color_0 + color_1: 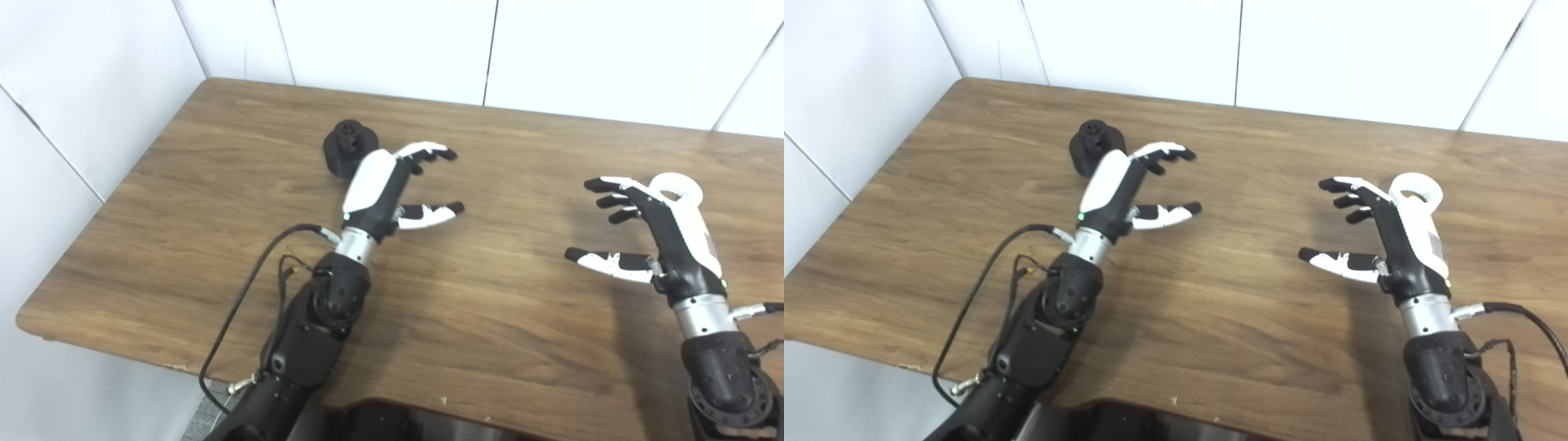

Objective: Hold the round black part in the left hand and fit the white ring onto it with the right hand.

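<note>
Hovering over the counter (490,288), left hand (383,187) spread wide, holding nothing. Round black part (349,146) sits just beyond its knuckles, at about 11 o'clock, close behind the hand; contact unclear. Right hand (658,236) likewise spread and empty, thumb pointing toward 9 o'clock. White ring (677,187) lies flat behind it at 1 o'clock, partly hidden.

Neither piece grasped yet. Judgement: left hand should shift toward 11 o'clock, come down over the part and close around its wide base, leaving the raised hub free to take the ring.
</note>
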You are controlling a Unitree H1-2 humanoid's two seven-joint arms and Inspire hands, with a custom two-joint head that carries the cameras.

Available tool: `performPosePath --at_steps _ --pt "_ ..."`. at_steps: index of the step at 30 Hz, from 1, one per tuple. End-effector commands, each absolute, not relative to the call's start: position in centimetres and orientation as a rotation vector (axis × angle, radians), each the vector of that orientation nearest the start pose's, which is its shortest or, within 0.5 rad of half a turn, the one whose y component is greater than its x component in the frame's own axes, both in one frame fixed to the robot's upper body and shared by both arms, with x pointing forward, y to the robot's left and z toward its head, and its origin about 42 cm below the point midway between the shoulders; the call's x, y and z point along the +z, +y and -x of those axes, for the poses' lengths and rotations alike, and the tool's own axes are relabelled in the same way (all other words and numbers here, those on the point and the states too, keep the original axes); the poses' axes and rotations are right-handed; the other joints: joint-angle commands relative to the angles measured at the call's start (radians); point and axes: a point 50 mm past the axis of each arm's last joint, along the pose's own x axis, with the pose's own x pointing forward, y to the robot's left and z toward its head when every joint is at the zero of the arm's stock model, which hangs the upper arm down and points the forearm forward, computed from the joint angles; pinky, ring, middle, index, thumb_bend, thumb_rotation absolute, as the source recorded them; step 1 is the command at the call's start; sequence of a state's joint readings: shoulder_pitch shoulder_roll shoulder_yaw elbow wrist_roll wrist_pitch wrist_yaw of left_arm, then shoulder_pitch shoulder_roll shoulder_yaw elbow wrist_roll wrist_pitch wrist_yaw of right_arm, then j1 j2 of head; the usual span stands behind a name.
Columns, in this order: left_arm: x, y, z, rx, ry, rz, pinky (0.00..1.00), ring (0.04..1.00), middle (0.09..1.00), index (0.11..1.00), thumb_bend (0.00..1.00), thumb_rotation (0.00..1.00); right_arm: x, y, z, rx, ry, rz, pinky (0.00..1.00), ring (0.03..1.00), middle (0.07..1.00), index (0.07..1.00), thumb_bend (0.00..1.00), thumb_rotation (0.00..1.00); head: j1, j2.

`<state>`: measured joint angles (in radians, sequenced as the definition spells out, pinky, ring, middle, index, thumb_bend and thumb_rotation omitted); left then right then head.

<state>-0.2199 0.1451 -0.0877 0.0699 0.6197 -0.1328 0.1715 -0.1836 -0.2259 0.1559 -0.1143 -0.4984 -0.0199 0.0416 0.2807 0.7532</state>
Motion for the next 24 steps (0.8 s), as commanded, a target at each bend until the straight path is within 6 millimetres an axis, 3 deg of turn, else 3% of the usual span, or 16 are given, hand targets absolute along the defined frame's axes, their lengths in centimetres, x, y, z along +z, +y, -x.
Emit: performPosePath --at_steps 1,7,10,16,20,24 --pt "18.8 22.6 -36.0 0.104 -0.444 -0.728 0.74 0.857 0.853 0.716 0.68 0.24 19.8 -21.5 -33.7 0.152 -0.427 0.714 0.59 0.699 0.76 0.73 0.75 0.13 0.001 0.001" --pt "20.4 24.3 -36.1 0.192 -0.414 -0.705 0.76 0.899 0.913 0.744 0.72 0.31 19.8 -21.0 -33.9 0.162 -0.43 0.716 0.6 0.705 0.765 0.73 0.75 0.13 0.014 -0.002" --pt "20.8 25.2 -36.3 0.224 -0.415 -0.753 0.85 0.982 0.967 0.764 0.73 0.35 19.7 -20.9 -34.0 0.165 -0.433 0.711 0.6 0.702 0.765 0.728 0.75 0.13 0.016 -0.003" --pt "21.7 27.4 -36.9 0.293 -0.397 -0.819 0.94 1.0 1.0 0.83 0.76 0.37 19.6 -20.9 -34.0 0.164 -0.428 0.707 0.61 0.709 0.768 0.728 0.75 0.13 0.018 -0.007" --pt "22.2 28.8 -37.5 0.324 -0.374 -0.869 0.93 1.0 1.0 0.852 0.78 0.4 19.6 -21.0 -34.0 0.164 -0.426 0.708 0.6 0.708 0.769 0.729 0.75 0.14 0.019 -0.008" --pt "22.6 30.1 -38.0 0.342 -0.366 -0.905 0.9 1.0 1.0 0.858 0.79 0.38 19.6 -21.0 -34.1 0.158 -0.432 0.707 0.6 0.703 0.766 0.728 0.75 0.13 0.019 -0.008"
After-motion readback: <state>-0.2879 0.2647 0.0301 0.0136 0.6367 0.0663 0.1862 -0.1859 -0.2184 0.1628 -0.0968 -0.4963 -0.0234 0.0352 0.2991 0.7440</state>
